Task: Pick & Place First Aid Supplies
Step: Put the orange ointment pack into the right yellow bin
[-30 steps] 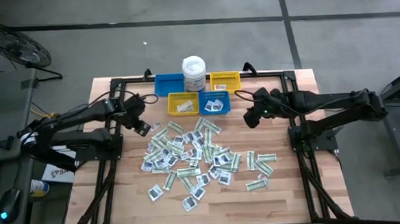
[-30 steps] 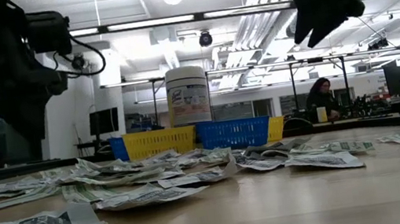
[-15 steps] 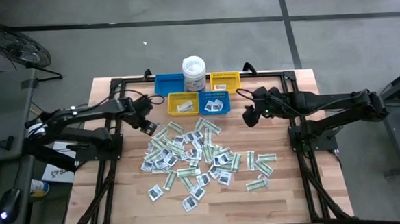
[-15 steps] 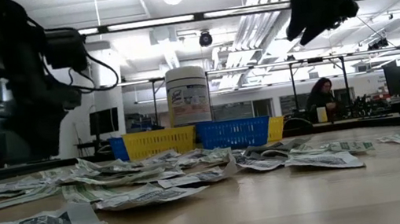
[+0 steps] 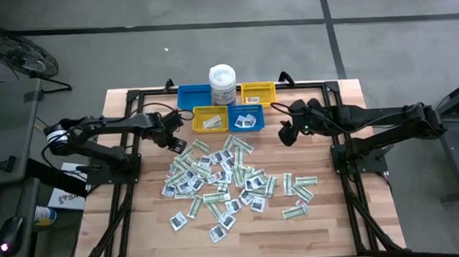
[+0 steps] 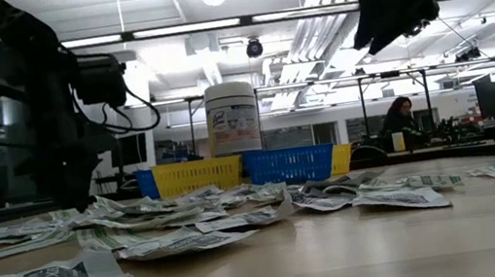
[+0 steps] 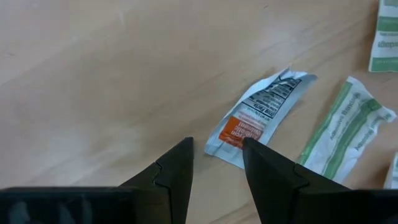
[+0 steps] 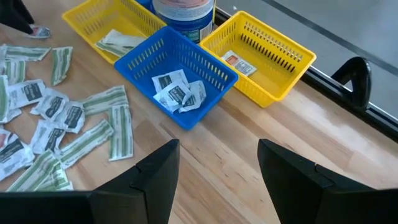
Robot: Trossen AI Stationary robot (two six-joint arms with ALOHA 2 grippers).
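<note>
The left end effector (image 7: 216, 155), fingers parted and empty, hovers over bare surface (image 7: 93, 74) beside an orange-labelled packet (image 7: 255, 118) at the packet pile (image 5: 224, 180)'s edge. The right end effector (image 8: 214, 163), wide and empty, hangs beyond the pile near the blue bin (image 8: 177, 68).

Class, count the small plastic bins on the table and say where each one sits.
4, in two rows beside the white tub: a blue bin and a yellow bin flank it; a second yellow bin and a second blue bin sit in front, by the packets.
</note>
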